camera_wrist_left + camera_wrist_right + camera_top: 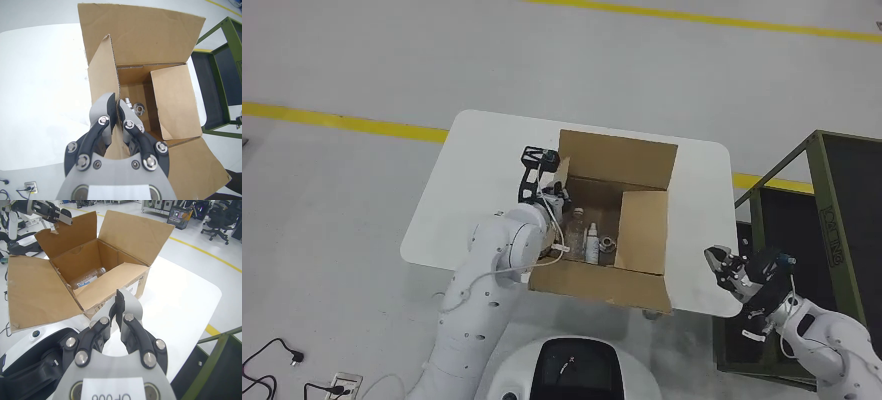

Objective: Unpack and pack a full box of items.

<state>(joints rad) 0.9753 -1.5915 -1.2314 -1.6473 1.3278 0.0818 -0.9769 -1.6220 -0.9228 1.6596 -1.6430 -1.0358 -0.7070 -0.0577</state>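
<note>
"Two tools are pictured at one cardboard box; how are they set?"
"The left tool is clamped on the box's side flap; the right tool is held closed and empty, well apart, near the green cart. The box is stood on the surface, a clear bottle and a metal fitting lying inside."
"What could be spoiled from here?"
"The flap, ragged at its corner, could be torn by a hard pull; the unsteadied box could be dragged or tipped; items could be snagged under the opposite flap, folded inward"
</note>
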